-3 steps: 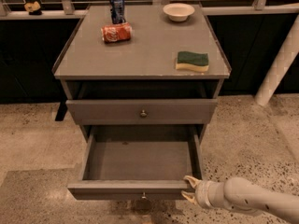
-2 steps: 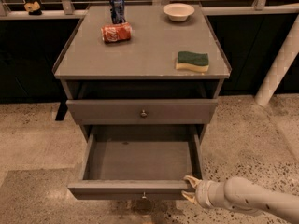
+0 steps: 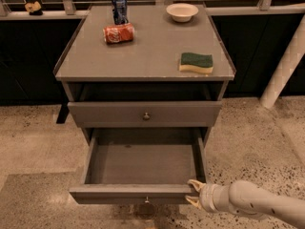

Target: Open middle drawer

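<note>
Camera view looks down at a grey cabinet (image 3: 147, 51) on a speckled floor (image 3: 33, 142). The middle drawer (image 3: 143, 163) is sticking way out toward the camera, so you can see right into its shallow grey box, and there's nothing inside. Its little round knob (image 3: 147, 200) sits in the middle of the front panel, down near the bottom edge of the shot. The drawer above it (image 3: 109, 114) is shut flush, and it has its own small knob (image 3: 146, 115).

The gripper (image 3: 189, 191) comes in from the lower right on a pale arm (image 3: 257, 204) and sits right at the front right corner of the middle drawer. Its two yellowish fingers (image 3: 194, 183) are spread with a clear gap between them, one up by the top edge of the front panel and one lower, in front of it. Can't honestly tell if either one is touching the panel.

On top of the cabinet, a blue can (image 3: 119, 8) stands upright at the back left, with a red can (image 3: 118, 33) lying on its side just in front of it. A pale bowl (image 3: 182, 12) sits at the back right, and a green-and-yellow sponge (image 3: 196, 62) is near the front right edge. A white post (image 3: 286, 68) leans off to the right of the cabinet.
</note>
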`<state>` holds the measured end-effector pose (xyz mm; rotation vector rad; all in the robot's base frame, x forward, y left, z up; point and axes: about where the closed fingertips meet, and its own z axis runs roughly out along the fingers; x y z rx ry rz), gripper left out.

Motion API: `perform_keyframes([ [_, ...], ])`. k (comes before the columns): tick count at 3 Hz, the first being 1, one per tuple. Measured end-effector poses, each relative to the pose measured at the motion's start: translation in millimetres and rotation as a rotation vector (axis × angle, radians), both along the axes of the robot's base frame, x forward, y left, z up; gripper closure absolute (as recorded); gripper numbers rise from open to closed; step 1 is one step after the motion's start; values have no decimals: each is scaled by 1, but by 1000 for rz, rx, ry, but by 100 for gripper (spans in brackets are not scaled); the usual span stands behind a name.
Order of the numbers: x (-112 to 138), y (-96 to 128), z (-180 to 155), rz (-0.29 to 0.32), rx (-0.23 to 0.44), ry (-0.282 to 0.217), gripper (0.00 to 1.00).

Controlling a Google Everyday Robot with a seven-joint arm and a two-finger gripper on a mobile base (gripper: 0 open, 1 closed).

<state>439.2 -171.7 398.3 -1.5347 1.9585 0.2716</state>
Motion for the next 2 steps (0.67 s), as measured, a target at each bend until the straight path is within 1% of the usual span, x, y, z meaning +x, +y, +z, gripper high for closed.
perform_keyframes([
  [1,0,0,0,0,0,0,12],
  [2,0,0,0,0,0,0,0],
])
